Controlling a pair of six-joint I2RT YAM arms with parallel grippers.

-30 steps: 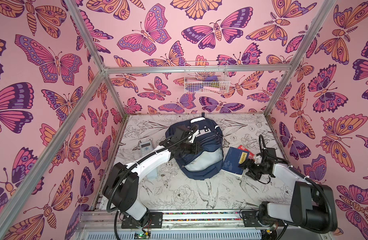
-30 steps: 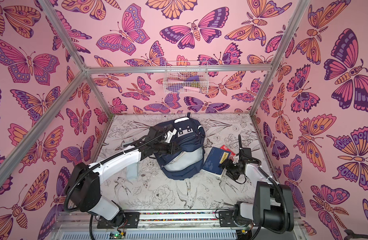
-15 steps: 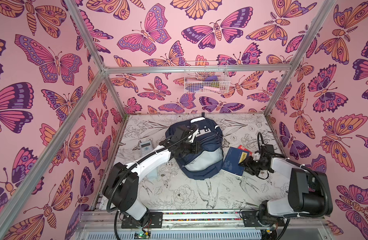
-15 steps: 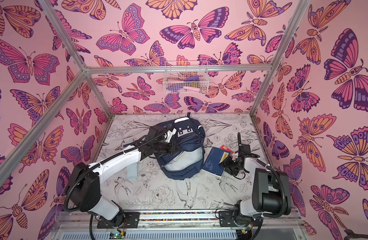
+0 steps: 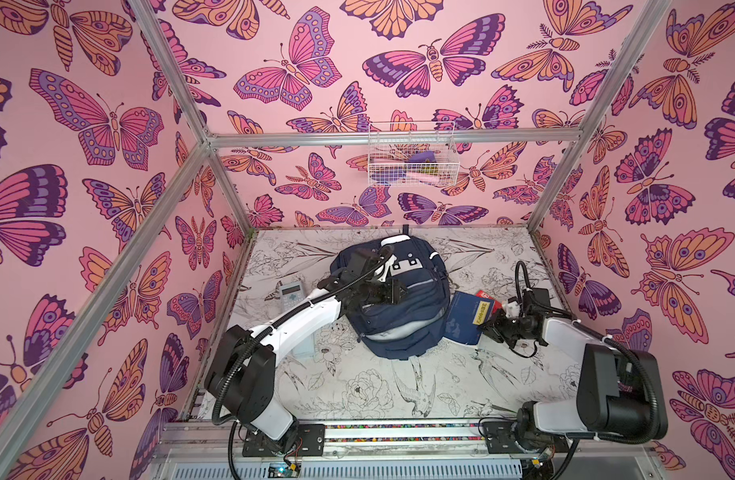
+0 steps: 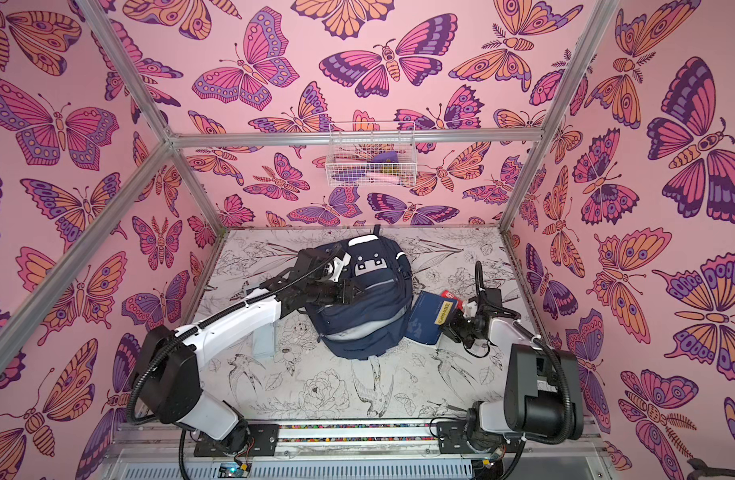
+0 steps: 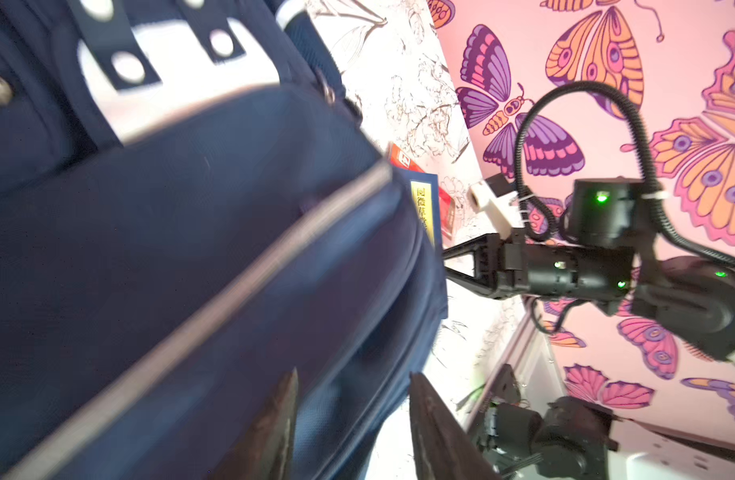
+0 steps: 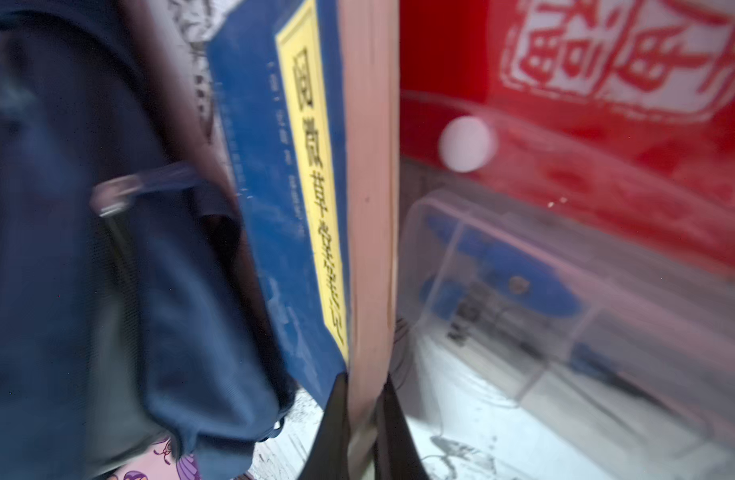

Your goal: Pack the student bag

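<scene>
The student bag (image 5: pixel 399 316) (image 6: pixel 365 316), navy with a white patch, lies flat in the middle of the table in both top views. My left gripper (image 5: pixel 399 293) (image 7: pixel 353 382) hovers over the bag's upper front, open, its fingertips (image 7: pixel 288 399) apart above the blue fabric (image 7: pixel 191 249). A blue book with a yellow label (image 5: pixel 465 320) (image 8: pixel 282 208) leans against the bag's right side. My right gripper (image 5: pixel 484 326) (image 8: pixel 365 382) is shut on the book's page edge at its near right corner.
A red packet (image 5: pixel 484 296) (image 8: pixel 606 124) lies behind the book, and a clear plastic box (image 8: pixel 503 270) sits beside it. A calculator (image 5: pixel 291 293) lies left of the bag, with a pale blue flat item (image 5: pixel 303 349) under the left arm. A wire basket (image 5: pixel 411 158) hangs on the back wall.
My left gripper has opened over the bag. My right gripper has moved in to the blue book and closed on its edge.
</scene>
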